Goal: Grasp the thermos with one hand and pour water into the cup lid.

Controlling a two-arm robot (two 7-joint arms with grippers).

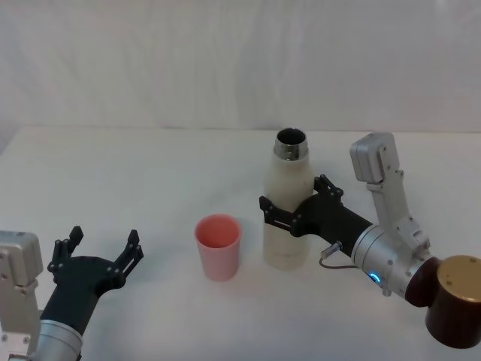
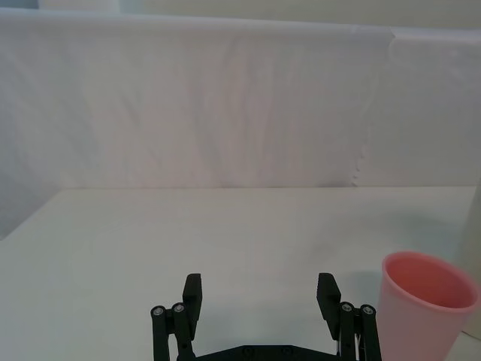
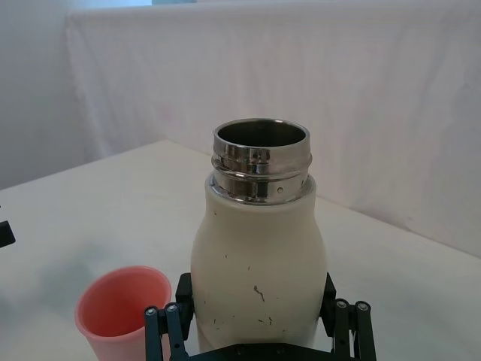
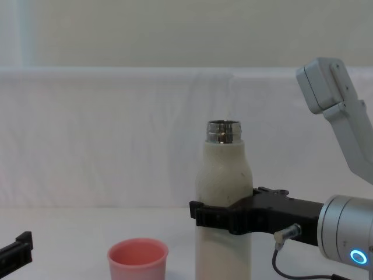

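Note:
The thermos (image 1: pixel 289 179) stands upright on the white table, cream-white with an open steel neck (image 3: pixel 261 162). My right gripper (image 1: pixel 293 198) is open around the thermos at mid-height, one black finger on each side of its body (image 4: pixel 224 175). The pink cup lid (image 1: pixel 218 245) stands mouth up just left of the thermos, a small gap apart, and looks empty (image 3: pixel 120 304). My left gripper (image 1: pixel 105 238) is open low at the near left, with nothing between its fingers (image 2: pixel 193 289). The cup lid (image 2: pixel 421 301) sits to its right.
A white cloth backdrop (image 4: pixel 116 134) closes off the far side of the table (image 1: pixel 135 173). The right arm's silver forearm (image 1: pixel 383 259) and a dark brown, gold-topped cylinder (image 1: pixel 457 301) take up the near right corner. Bare table lies left of the cup lid.

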